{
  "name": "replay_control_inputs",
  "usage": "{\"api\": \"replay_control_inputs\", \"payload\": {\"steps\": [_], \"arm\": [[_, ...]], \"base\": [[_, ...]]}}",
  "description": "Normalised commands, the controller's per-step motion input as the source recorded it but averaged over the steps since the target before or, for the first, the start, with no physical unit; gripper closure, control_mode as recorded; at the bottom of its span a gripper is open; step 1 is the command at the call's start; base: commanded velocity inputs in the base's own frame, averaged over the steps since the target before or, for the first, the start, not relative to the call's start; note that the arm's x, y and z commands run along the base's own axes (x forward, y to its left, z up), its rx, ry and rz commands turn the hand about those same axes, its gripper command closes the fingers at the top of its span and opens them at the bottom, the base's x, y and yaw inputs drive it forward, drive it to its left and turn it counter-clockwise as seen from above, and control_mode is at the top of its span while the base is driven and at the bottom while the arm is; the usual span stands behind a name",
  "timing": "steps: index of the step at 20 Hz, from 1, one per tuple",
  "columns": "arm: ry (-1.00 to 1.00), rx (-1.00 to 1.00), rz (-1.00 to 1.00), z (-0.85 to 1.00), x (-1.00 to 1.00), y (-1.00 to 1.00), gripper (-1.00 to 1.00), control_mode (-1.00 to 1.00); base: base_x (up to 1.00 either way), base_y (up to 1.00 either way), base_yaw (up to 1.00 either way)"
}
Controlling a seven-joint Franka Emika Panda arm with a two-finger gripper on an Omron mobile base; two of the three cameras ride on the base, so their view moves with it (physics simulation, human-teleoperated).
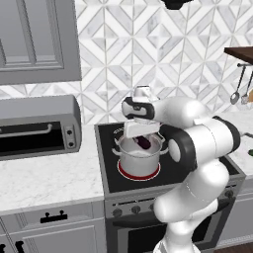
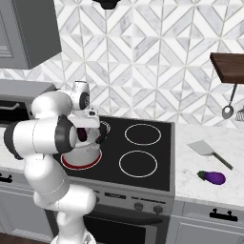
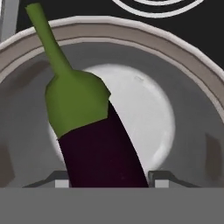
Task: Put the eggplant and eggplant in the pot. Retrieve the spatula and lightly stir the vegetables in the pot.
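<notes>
Currently, item one: glossy dark purple eggplant with green stem cap (image 3: 94, 144), held between the two dark fingertips of the white arm's two-finger gripper (image 3: 107, 181). The fingers stand partly apart, closed on the purple body near its lower end. The long axis runs away from the fingers, stem leading, pointing sideways toward the rim of the container below.

Item two: round shiny steel stockpot with straight sides and loop handles (image 1: 140, 159), standing on the red-ringed front left burner of the black stovetop (image 2: 143, 159). Contents: the pale bottom appears bare beneath the eggplant. The held eggplant (image 1: 144, 142) hangs at rim level, over the opening; whether it touches the wall cannot be told.

Item three: second small dark purple eggplant (image 2: 211, 177), lying on its side on the white marble counter (image 2: 224, 143) right of the stove, well apart from the pot.

Item four: turner with flat light grey squarish blade and thin dark handle (image 2: 208, 150), lying flat on the same counter, just behind that eggplant.

Judgement: first eggplant about to be released; second eggplant and stirring outstanding.
</notes>
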Motion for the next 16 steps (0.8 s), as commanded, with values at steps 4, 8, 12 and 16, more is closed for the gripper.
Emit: {"api": "replay_control_inputs", "payload": {"steps": [4, 8, 12, 16], "arm": [[0.0, 0.0, 0.0, -0.24, 0.0, 0.09, 1.0, -1.0], [0.0, 0.0, 0.0, -0.22, 0.0, 0.08, 1.0, -1.0], [0.0, 0.0, 0.0, -0.21, 0.0, 0.08, 1.0, -1.0], [0.0, 0.0, 0.0, -0.18, 0.0, 0.08, 1.0, -1.0]], "base": [[0.0, 0.0, 0.0], [0.0, 0.0, 0.0], [0.0, 0.0, 0.0], [0.0, 0.0, 0.0]]}}
